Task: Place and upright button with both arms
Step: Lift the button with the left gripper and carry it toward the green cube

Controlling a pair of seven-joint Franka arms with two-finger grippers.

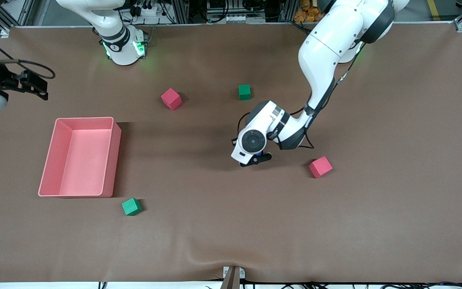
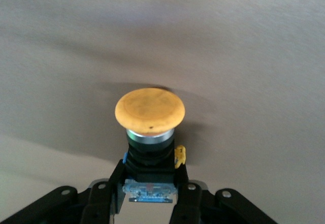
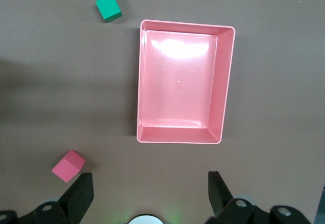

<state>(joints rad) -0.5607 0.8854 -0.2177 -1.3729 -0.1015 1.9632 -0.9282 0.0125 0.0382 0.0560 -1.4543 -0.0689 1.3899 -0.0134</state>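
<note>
Down at the middle of the table my left gripper (image 2: 150,196) is clamped on the button (image 2: 150,132), fingers (image 2: 185,203) squeezing the black body from both sides. The orange cap points away from my wrist and the thing lies on its side, low over the brown table (image 1: 395,160). From the front camera you can't see the button at all, my wrist covers it.

Going outward on a clock face centred on that gripper (image 1: 256,159), front view: a red cube (image 1: 320,166) sits near at 3 o'clock, a green cube (image 1: 244,92) at 12, and another red cube (image 1: 171,98) around 10. A second green cube (image 1: 131,206) is well away at about 8, just beside the near corner of the pink tray (image 1: 110,160), which lies out at 9 toward the right arm's end.

My right gripper (image 3: 150,193) waits with its fingers spread wide and nothing between them, up over the table edge at that same end. Its camera looks straight down on the tray, with one green and one red cube beside it.
</note>
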